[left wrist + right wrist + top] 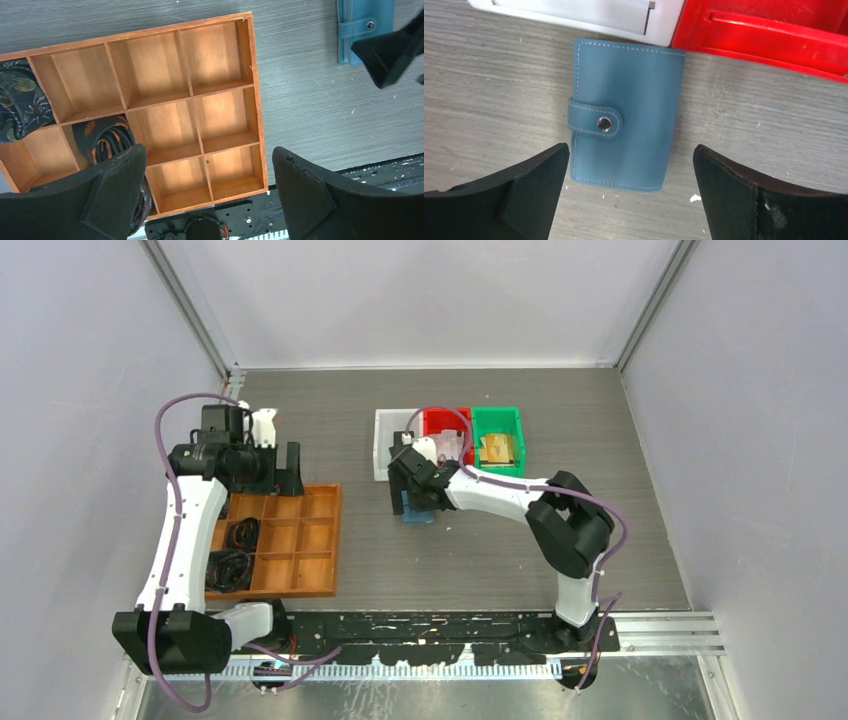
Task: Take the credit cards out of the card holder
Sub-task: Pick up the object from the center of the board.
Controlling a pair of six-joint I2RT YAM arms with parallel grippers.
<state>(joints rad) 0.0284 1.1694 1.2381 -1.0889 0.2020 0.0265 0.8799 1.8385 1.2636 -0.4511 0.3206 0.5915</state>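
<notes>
The card holder [629,115], a small teal-blue wallet, lies flat on the table with its snap tab fastened. It sits just in front of the white and red bins. It also shows in the top view [420,515] and at the upper right of the left wrist view [362,22]. The credit cards are hidden. My right gripper [630,150] is open and hovers right over the card holder, with a finger on each side of its near end and touching nothing. My left gripper [209,149] is open and empty above the wooden tray; in the top view it is at the far left [283,468].
A brown wooden compartment tray [337,540] lies at the left, with dark patterned rolled items [22,100] in its left compartments. A white bin [574,10], a red bin [764,30] and a green bin [498,430] stand in a row behind the card holder.
</notes>
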